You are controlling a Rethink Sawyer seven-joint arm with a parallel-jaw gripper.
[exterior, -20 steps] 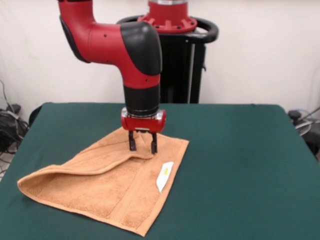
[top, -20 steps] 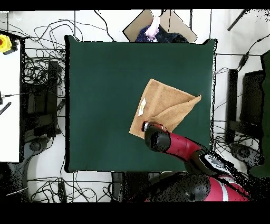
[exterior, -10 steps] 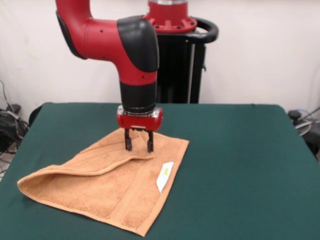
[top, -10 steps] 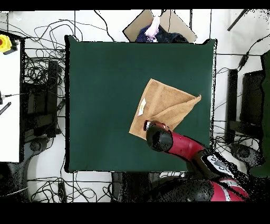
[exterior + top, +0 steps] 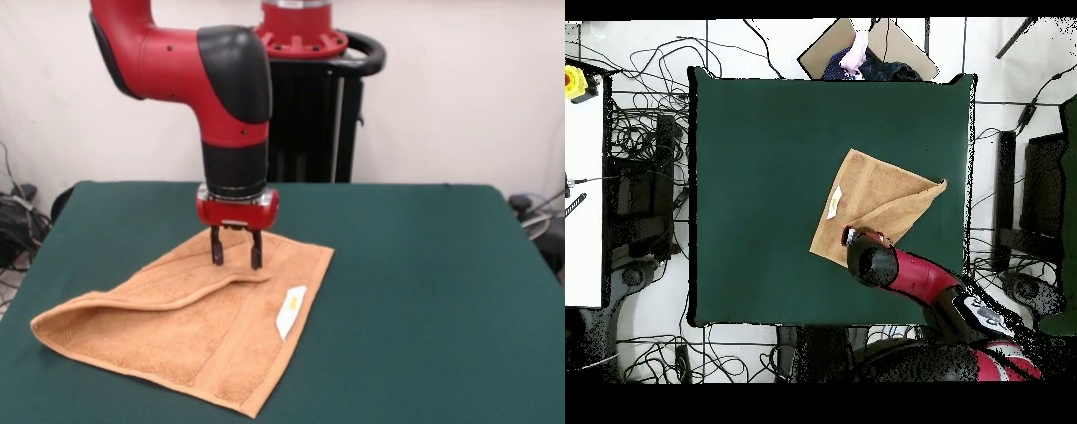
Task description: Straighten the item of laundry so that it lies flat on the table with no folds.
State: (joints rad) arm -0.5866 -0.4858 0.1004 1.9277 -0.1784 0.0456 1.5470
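Shifted sideways along the towel (image 5: 185,322), hand (image 5: 236,260) open, empty, fingers spread just above the fold

The dark green table (image 5: 424,265) carries only an orange-tan towel (image 5: 177,327), partly folded over itself.
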